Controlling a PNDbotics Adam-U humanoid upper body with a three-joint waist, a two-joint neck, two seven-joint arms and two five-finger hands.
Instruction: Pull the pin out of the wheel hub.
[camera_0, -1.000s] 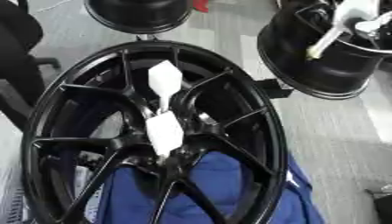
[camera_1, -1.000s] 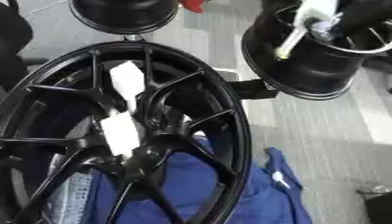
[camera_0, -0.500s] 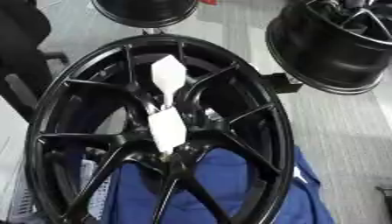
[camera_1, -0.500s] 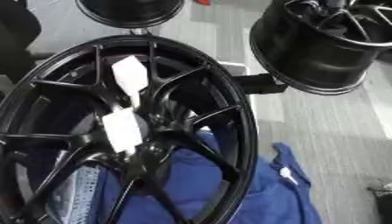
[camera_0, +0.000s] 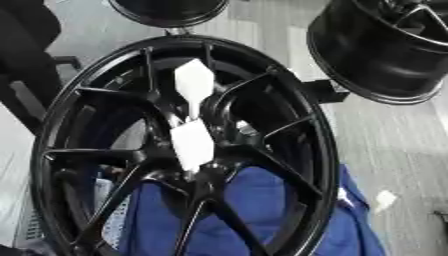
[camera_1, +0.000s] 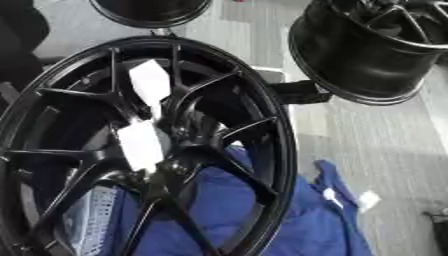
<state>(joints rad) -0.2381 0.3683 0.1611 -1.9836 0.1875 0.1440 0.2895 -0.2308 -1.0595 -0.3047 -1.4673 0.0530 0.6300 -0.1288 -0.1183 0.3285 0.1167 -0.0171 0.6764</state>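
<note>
- The black wheel hub (camera_0: 96, 154) is filling most of both views, leaning tilted with its spokes facing the camera; its rim is running from the top centre down past the bottom edge
- A blue cloth (camera_0: 254, 200) is lying under and behind the lower half of the wheel hub, showing through the spokes and spreading out to the right of the rim
- A 2nd black wheel (camera_1: 367, 55) is sitting at the upper right, apart from the wheel hub; a 3rd dark wheel (camera_0: 166, 12) is being cut off by the top edge
- The grey floor (camera_0: 385, 145) is lying bare between the wheels
- A black block (camera_1: 297, 92) is sitting just beside the right of the rim
- The white pin (camera_0: 193, 85) is standing in the centre of the wheel hub; it is showing as 2 white blocks joined by a thin stem, the lower one right at the middle where the spokes meet
- A small white scrap (camera_0: 383, 199) is lying on the floor beside the cloth
- Neither hand is showing in the 2 views, so whether fingers are spread or pinching cannot be told, and no place can be given relative to a hand
</note>
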